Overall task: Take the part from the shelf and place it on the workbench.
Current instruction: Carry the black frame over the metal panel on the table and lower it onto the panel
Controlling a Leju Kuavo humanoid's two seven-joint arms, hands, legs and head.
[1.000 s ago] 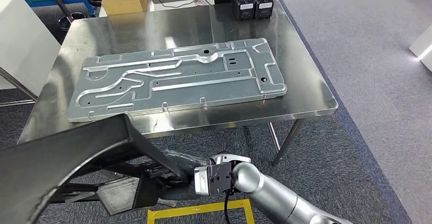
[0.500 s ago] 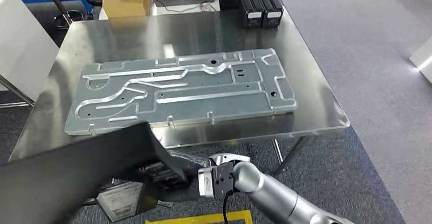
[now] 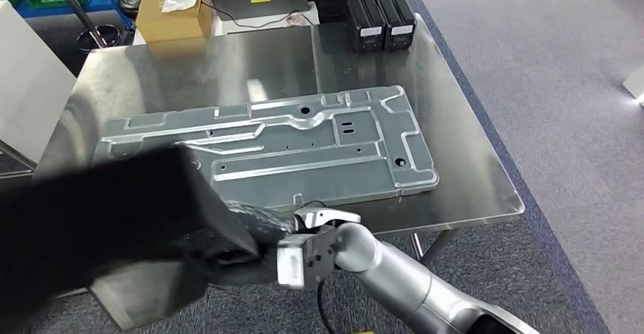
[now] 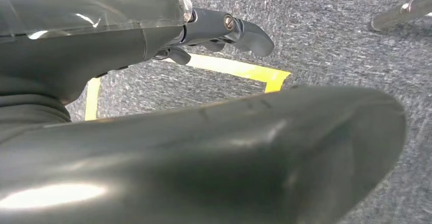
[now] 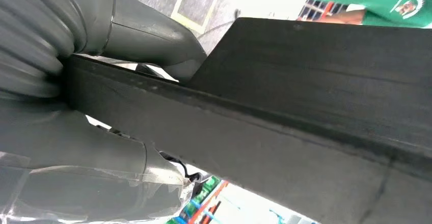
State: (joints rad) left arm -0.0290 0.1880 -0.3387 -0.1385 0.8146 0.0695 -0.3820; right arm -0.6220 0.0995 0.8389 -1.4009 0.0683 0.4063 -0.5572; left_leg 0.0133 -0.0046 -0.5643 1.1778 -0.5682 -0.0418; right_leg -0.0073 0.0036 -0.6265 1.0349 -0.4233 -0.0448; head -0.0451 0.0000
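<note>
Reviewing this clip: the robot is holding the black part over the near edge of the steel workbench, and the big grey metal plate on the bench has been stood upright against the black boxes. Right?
Not quite. The grey metal plate lies flat on the workbench, well short of the black boxes at the far edge, as the head view shows. The rest holds: the right hand grips the black part over the bench's near edge.

The right arm (image 3: 410, 281) is stretched forward and leftward, its hand (image 5: 102, 147) clamped on the black part (image 3: 99, 220); the left hand (image 4: 153, 35) is pressed along it.
</note>
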